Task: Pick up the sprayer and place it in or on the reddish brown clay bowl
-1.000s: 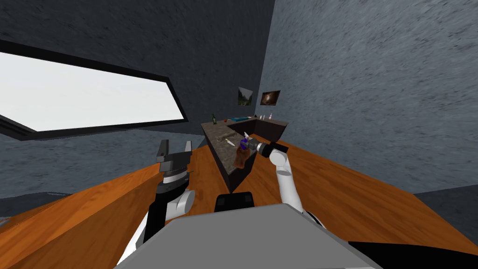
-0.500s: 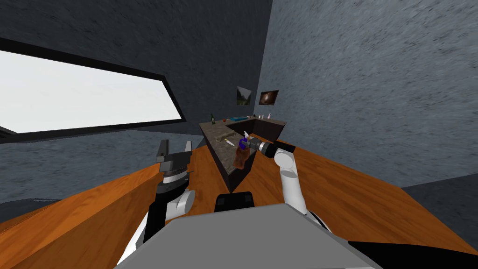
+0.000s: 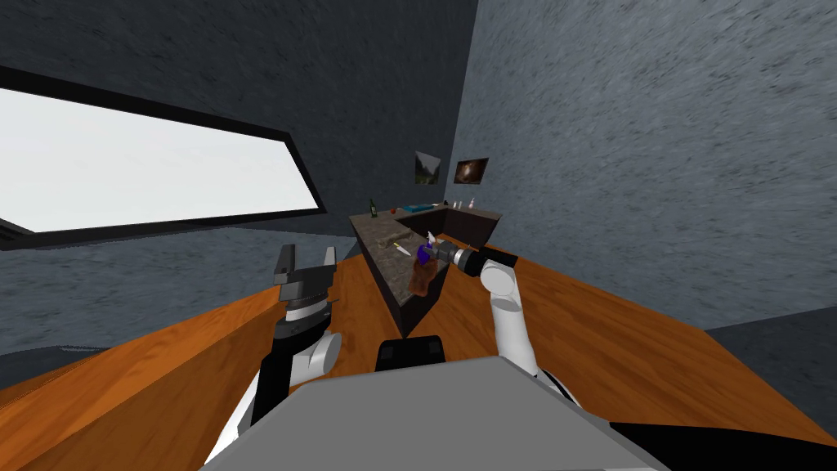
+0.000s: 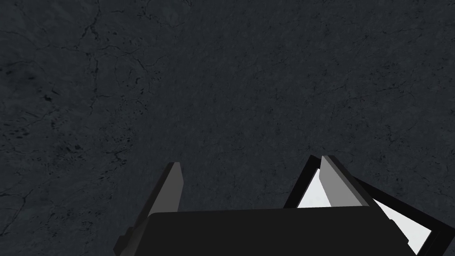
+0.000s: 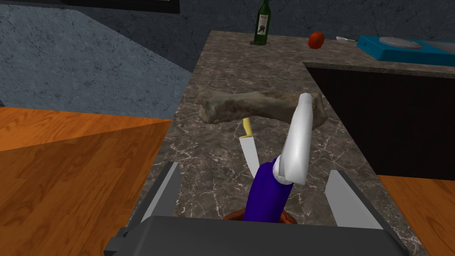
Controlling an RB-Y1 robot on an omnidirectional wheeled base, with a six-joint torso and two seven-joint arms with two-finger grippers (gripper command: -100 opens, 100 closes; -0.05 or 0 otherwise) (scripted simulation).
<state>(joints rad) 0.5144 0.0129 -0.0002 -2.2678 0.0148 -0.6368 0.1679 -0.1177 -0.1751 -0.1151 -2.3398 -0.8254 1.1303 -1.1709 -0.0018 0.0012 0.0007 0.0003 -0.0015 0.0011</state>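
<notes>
the long dark marbled counter runs away from the robot over an orange wood floor, and the work is at its near end, within the right arm's reach. further along lie things that play no part in this: a blue tray, a lumpy bone-shaped grey-brown object, a green bottle, a yellow-handled knife and a small red fruit. the reddish brown bowl sits at that near end, directly under the right gripper, and in the wrist view just a sliver of its rim peeks past the gripper's body. the sprayer, purple-bodied with a white head, rises out of that bowl leaning slightly, which suggests it rests inside on its base. the right gripper's fingers stand wide apart on either side of the sprayer with clear gaps, gripping nothing, so the sprayer looks let go and the placing seems done or nearly so. the lean could tip it if the fingers brush it on the way out. the left gripper is raised beside the chest, spread open and empty, kept out of the way.
</notes>
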